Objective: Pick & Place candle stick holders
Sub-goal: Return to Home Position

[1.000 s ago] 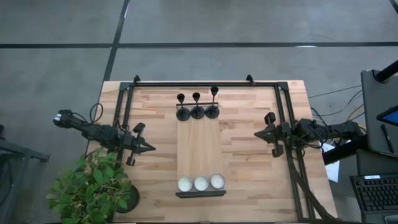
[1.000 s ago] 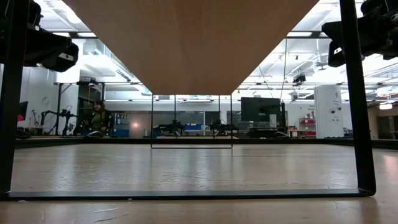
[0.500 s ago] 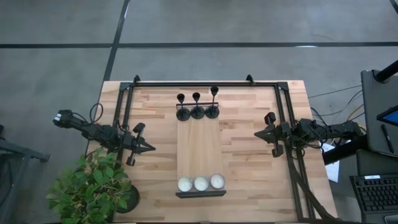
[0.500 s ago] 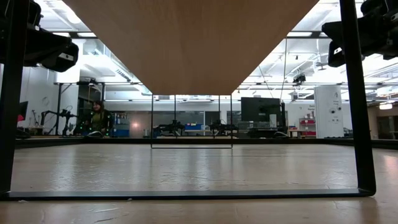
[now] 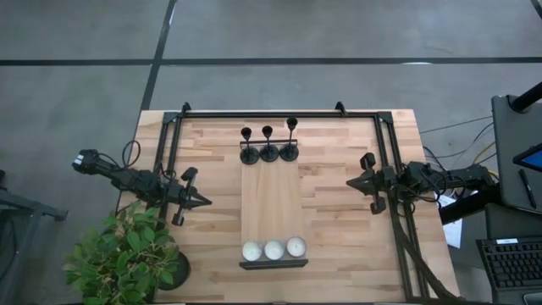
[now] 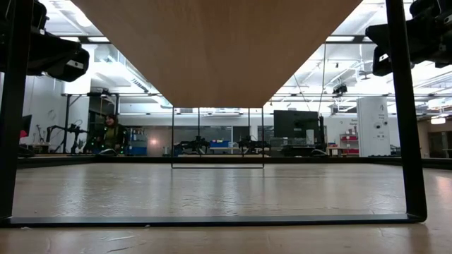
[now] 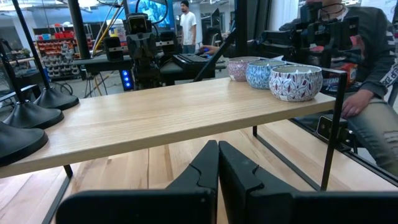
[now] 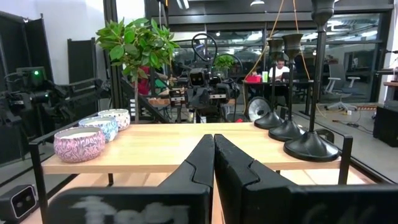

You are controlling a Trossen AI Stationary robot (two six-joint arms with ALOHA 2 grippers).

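Three black candle stick holders (image 5: 269,151) stand side by side by their round bases on the far end of a raised wooden shelf (image 5: 271,199). The left wrist view shows their bases (image 7: 25,115); the right wrist view shows base, stem and cup (image 8: 310,144). My left gripper (image 5: 206,202) hovers shut at the table's left side, pointing level at the shelf (image 7: 155,118), with nothing held. My right gripper (image 5: 349,181) hovers shut at the right side, also facing the shelf (image 8: 186,152). Both stand well apart from the holders.
Three round candles in patterned bowls (image 5: 273,249) sit at the shelf's near end (image 7: 292,81) (image 8: 78,143). A leafy plant (image 5: 127,254) stands at the near left corner. A black metal frame (image 5: 279,113) runs along the table's far edge and sides. Bare tabletop lies on both sides of the shelf.
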